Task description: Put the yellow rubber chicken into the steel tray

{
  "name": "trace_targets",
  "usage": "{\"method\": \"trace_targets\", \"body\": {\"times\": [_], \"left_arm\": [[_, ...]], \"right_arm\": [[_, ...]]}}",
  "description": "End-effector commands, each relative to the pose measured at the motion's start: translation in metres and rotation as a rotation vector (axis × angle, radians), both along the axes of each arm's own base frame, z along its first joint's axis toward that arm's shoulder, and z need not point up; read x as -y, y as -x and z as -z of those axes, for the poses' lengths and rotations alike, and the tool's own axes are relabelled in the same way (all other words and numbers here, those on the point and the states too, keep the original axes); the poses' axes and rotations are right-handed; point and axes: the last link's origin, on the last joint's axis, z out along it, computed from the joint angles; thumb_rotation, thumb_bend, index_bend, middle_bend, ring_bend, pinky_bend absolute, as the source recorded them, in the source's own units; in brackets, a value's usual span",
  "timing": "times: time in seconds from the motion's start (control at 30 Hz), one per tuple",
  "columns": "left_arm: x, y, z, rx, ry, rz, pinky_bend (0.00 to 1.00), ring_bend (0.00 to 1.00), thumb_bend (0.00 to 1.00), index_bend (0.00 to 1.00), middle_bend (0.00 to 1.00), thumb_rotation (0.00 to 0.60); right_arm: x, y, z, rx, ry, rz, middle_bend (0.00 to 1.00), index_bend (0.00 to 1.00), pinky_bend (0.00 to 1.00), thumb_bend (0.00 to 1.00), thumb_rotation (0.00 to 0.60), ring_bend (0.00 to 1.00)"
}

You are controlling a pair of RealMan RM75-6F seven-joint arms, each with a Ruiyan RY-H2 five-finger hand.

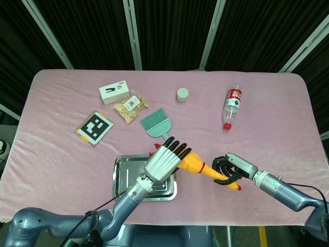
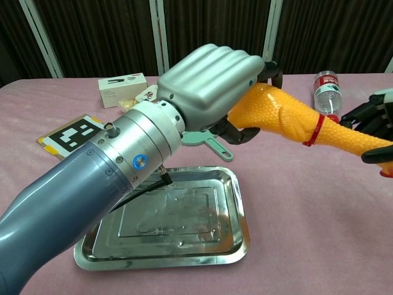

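Between the two hands, the yellow rubber chicken [image 2: 288, 120] is hanging above the table, the left hand [image 2: 212, 83] curling around its body beyond the steel tray [image 2: 236, 243], the right hand [image 1: 229, 172] clasping its neck.

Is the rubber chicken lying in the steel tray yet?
No, the yellow rubber chicken is held in the air between the left hand and right hand, while the steel tray holds nothing.

Count: 1 rubber chicken [image 1: 194, 165], 1 steel tray [image 1: 123, 181], 1 bottle [image 1: 233, 104], 1 brush [image 1: 155, 125], 1 box [image 1: 114, 91], 1 snack bag [image 1: 131, 106], 1 marker card [image 1: 94, 127], 1 small jar [image 1: 182, 94].
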Motion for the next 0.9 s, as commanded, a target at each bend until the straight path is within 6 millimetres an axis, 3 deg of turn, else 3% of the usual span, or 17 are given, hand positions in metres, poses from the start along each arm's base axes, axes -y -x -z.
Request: {"method": "trace_targets", "body": {"times": [0.03,0.23,0.4,0.53,0.63,0.73,0.9], "left_arm": [[0.0,-0.001,0.001,0.011,-0.002,0.003,0.44,0.56,0.54,0.69,0.7,0.6],[0.0,-0.005,0.003,0.032,0.0,0.013,0.48,0.65,0.58,0.78,0.79,0.6],[0.0,-0.005,0.003,0.038,0.0,0.014,0.48,0.64,0.58,0.75,0.78,0.6],[0.0,-0.001,0.003,0.015,0.001,0.012,0.4,0.47,0.53,0.52,0.58,0.6],[0.0,0.002,0.002,-0.013,0.005,0.004,0.28,0.32,0.32,0.27,0.35,0.6],[0.0,0.004,-0.001,-0.027,0.003,-0.005,0.2,0.17,0.16,0.09,0.17,0.6],[-0.001,0.006,-0.007,-0.03,-0.001,-0.018,0.16,0.11,0.1,0.01,0.09,0.6]], "right_arm": [[0.0,0.0,0.0,0.002,0.0,0.0,0.75,0.96,0.91,1.0,0.6,0.75],[-0.001,0.001,-0.001,0.004,0.001,0.0,0.75,0.96,0.91,1.0,0.6,0.75],[-0.001,0.001,-0.002,0.007,0.003,0.001,0.75,0.96,0.91,1.0,0.6,0.75],[0.0,0.002,-0.002,0.006,0.005,0.003,0.75,0.96,0.91,1.0,0.6,0.75],[0.0,0.001,-0.001,0.006,0.006,0.004,0.75,0.96,0.91,1.0,0.6,0.75],[0.001,0.001,-0.001,0.004,0.008,0.004,0.75,0.96,0.91,1.0,0.6,0.75],[0.002,0.002,-0.001,0.004,0.012,0.01,0.75,0.96,0.91,1.0,0.6,0.75]]}}
